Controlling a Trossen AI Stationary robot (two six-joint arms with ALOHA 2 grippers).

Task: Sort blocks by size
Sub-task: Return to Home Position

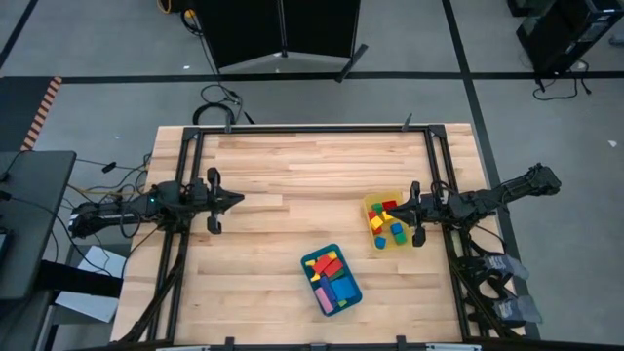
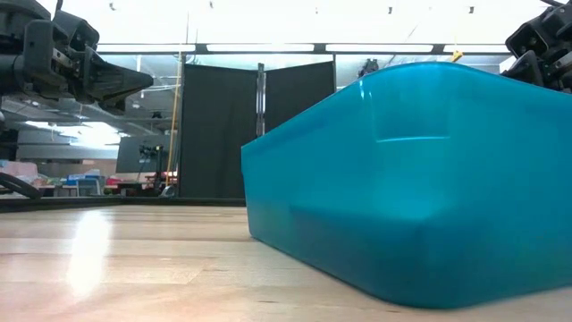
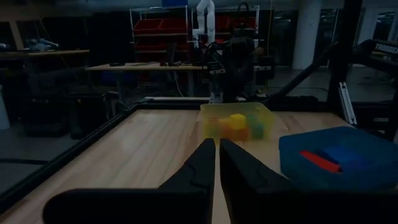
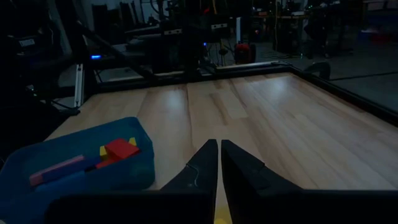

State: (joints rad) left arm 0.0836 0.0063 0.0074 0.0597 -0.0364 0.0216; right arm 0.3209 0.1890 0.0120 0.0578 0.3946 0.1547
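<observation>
On the wooden table (image 1: 292, 175): two containers are set out, and no loose piece can be made out on the bare wood, so the sorting is judged complete.
Blue tray (image 2: 420, 206): it is placed at an angle between the two arms, close to the low camera. That spot is judged to be within reach of either arm.
Yellow bin (image 3: 207, 121): it is set near the right side, apart from the tray, so that the two sizes are kept separate.
Large blocks (image 1: 331, 281): longer bars in red, blue, pink, green and yellow are laid inside the blue tray.
Small blocks (image 1: 383, 224): tiny cubes in red, yellow, blue and green are piled inside the yellow bin.
Left gripper (image 3: 217, 142): it is held level above bare wood at the left side, well apart from both containers. The fingers are drawn to a narrow slit and nothing is gripped, so a resting pose is suggested.
Right gripper (image 4: 218, 143): it is held level over the yellow bin. The fingers are likewise nearly closed and nothing is carried.
</observation>
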